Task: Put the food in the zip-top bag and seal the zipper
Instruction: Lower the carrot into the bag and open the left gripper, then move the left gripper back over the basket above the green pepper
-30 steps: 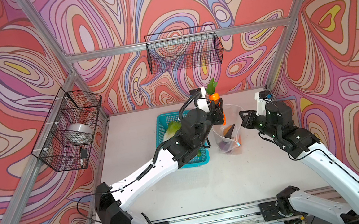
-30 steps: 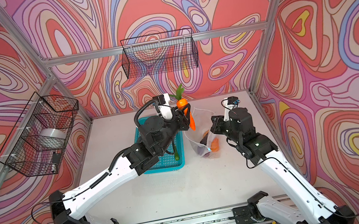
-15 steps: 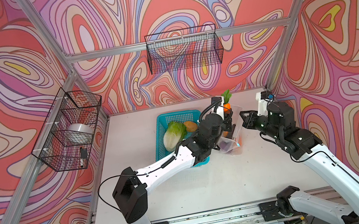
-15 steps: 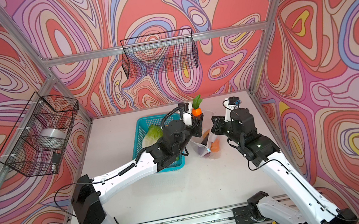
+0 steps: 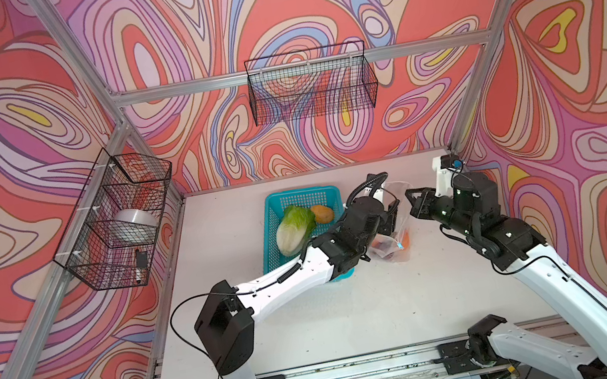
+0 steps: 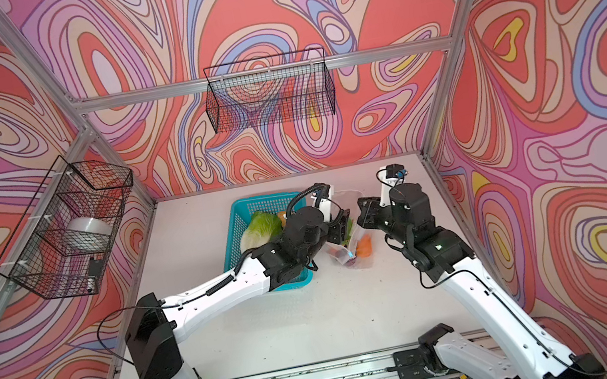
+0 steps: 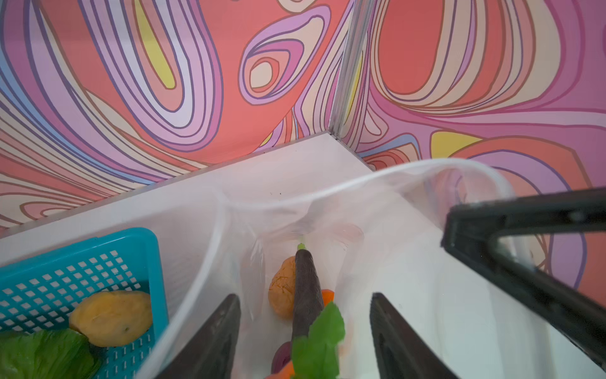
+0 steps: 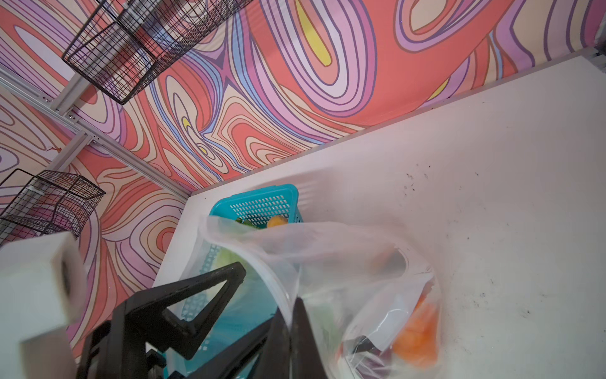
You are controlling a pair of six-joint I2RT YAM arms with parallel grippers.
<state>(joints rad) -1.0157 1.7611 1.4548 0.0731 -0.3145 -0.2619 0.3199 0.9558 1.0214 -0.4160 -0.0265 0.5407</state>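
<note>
Teal perforated basket, green-white lettuce, tan potato (walls swirl coral, lilac, yellow).

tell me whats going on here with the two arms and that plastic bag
The robot is bagging toy vegetables. The right gripper is shut on the rim of the clear zip-top bag, holding its mouth up and open. The left gripper hangs open in that mouth, with a carrot loose between its jaws, above a dark eggplant and a potato already inside. A lettuce and a second potato lie in the teal basket, and the zipper is unsealed.
</note>
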